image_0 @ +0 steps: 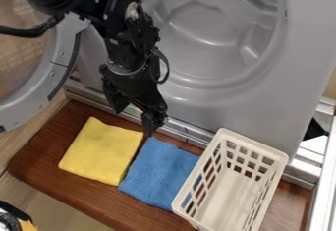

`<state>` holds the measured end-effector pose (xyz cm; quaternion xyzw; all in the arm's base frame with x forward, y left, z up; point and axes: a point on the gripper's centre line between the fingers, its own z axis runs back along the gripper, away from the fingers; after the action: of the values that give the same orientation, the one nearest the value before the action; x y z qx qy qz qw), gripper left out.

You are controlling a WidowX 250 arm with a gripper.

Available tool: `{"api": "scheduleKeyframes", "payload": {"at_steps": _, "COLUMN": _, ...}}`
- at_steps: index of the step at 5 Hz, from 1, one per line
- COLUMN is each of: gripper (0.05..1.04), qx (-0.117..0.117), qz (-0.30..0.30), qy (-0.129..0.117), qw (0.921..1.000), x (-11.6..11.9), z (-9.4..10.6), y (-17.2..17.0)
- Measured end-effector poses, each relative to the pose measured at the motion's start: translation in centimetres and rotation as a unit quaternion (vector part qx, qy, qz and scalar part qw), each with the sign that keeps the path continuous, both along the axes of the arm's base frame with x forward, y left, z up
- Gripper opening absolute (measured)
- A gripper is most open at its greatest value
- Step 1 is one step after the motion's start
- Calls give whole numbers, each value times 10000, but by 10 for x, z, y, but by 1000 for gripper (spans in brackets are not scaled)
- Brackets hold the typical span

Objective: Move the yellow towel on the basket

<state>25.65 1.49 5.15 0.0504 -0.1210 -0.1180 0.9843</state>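
I have the gripper (136, 116) hanging over the back edge of the brown wooden board (49, 181), near the upper right corner of the yellow towel (101, 151). Its two fingers are spread apart, with nothing held between them.

The towel lies flat on the left part of the board. It is bright yellow, plain, and folded into a thick, near-square pad with rounded corners and a soft, slightly uneven surface. From my view, its somewhat longer axis runs from upper right to lower left; one narrow corner points up toward the washing machine (242, 104).

The blue towel (159, 173) lies just to its right. Right of that stands the cream plastic basket (281, 168), upright, with slotted walls and its long axis also running upper right to lower left.
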Motion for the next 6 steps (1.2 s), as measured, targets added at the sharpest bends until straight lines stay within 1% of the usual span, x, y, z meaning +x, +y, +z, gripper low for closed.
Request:
{"api": "scheduleKeyframes", "payload": {"at_steps": 1, "gripper": 1001, "qx": -9, "qz": -13, "qy": 124, "qw": 9999, "x": -2, "z": -7, "y": 0}}
{"api": "scheduleKeyframes", "payload": {"at_steps": 2, "gripper": 1001, "qx": 14, "qz": 201, "qy": 387, "qw": 9990, "x": -8, "z": -22, "y": 32}}
{"api": "scheduleKeyframes", "payload": {"at_steps": 3, "gripper": 1001, "qx": 16, "qz": 405, "qy": 555, "qw": 9976, "x": -10, "z": -40, "y": 47}}
{"api": "scheduleKeyframes", "payload": {"at_steps": 4, "gripper": 1001, "qx": 57, "qz": 823, "qy": 749, "qw": 9938, "x": -13, "z": -62, "y": 71}}
{"api": "scheduleKeyframes", "payload": {"at_steps": 5, "gripper": 1001, "qx": 97, "qz": 1068, "qy": 877, "qw": 9904, "x": -17, "z": -87, "y": 82}}
{"api": "scheduleKeyframes", "payload": {"at_steps": 6, "gripper": 1001, "qx": 239, "qz": 1180, "qy": 795, "qw": 9895, "x": -15, "z": -102, "y": 89}}
